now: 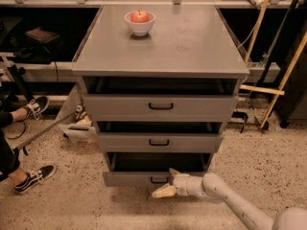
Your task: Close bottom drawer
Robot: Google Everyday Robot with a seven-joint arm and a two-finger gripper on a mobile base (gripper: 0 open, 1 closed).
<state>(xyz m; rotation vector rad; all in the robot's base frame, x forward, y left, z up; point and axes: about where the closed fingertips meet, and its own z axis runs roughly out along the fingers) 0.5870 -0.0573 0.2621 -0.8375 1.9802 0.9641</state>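
Note:
The bottom drawer (129,178) is the lowest and smallest grey front of the grey cabinet (160,47). It is pulled out, with its dark tray showing behind the front and a short black bar handle (158,180). My gripper (168,183) comes in from the lower right on a white arm (225,195). It sits right at the drawer front, beside the handle's right end. One cream finger (163,191) points down left below the front, the other (173,172) points up at the front's top edge.
The middle drawer (159,142) and top drawer (160,107) also stand pulled out. A white bowl with a red apple (139,19) sits on the cabinet top. A person's feet in sneakers (29,178) are at the left. Wooden poles (283,80) lean at the right.

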